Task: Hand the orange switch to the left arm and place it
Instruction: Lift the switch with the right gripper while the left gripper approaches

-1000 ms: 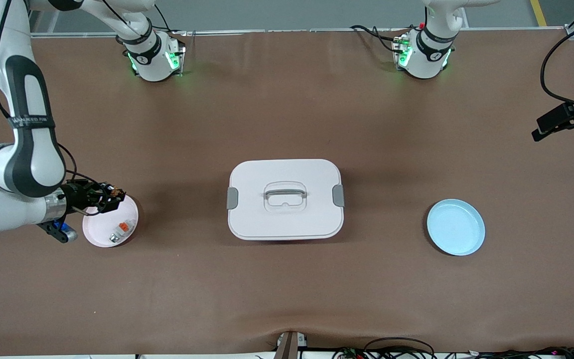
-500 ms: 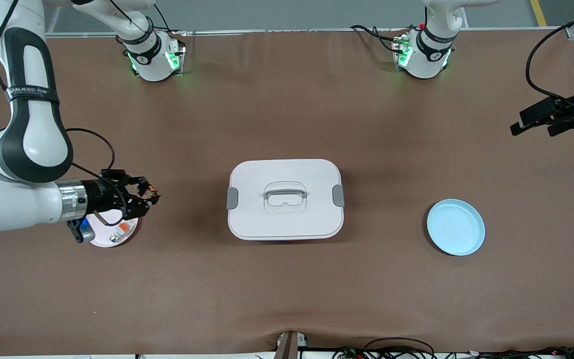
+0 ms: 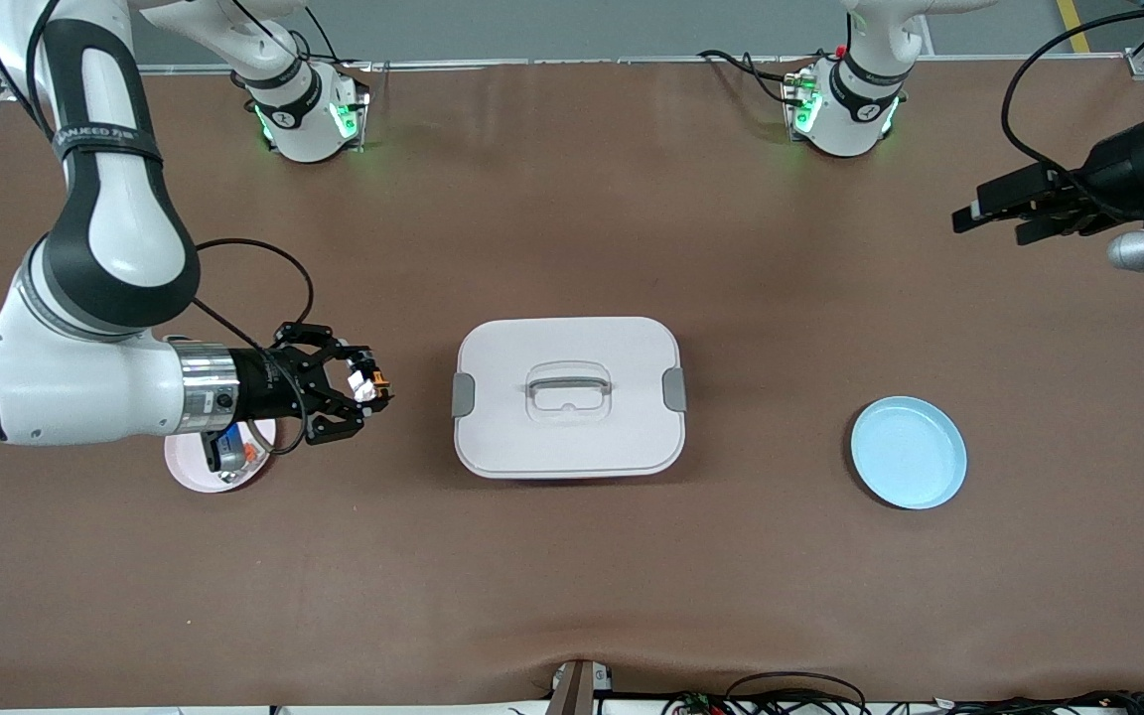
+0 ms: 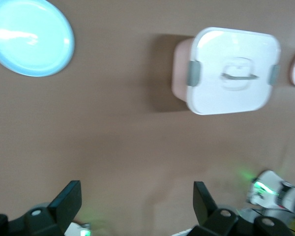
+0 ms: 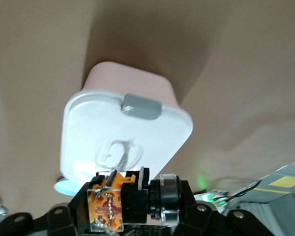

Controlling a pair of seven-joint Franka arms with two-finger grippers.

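Note:
My right gripper (image 3: pixel 365 385) is shut on the orange switch (image 3: pixel 373 380) and holds it over the table between the pink plate (image 3: pixel 185 465) and the box (image 3: pixel 568 397). In the right wrist view the switch (image 5: pixel 108 204) sits crosswise in the gripper (image 5: pixel 132 212), its orange body and black cylinder both showing, with the white box (image 5: pixel 123 132) ahead. My left gripper (image 3: pixel 989 226) is open and empty, up over the left arm's end of the table. In the left wrist view its gripper (image 4: pixel 136 196) is wide apart, and the box (image 4: pixel 231 69) lies farther off.
A light blue plate (image 3: pixel 908 452) lies on the table between the box and the left arm's end; it also shows in the left wrist view (image 4: pixel 29 37). The pink plate is partly under my right wrist and holds a small piece with an orange tab (image 3: pixel 249 453).
My right gripper has carried the switch from over the pink plate toward the box. My left gripper has moved in from the table's end toward the middle.

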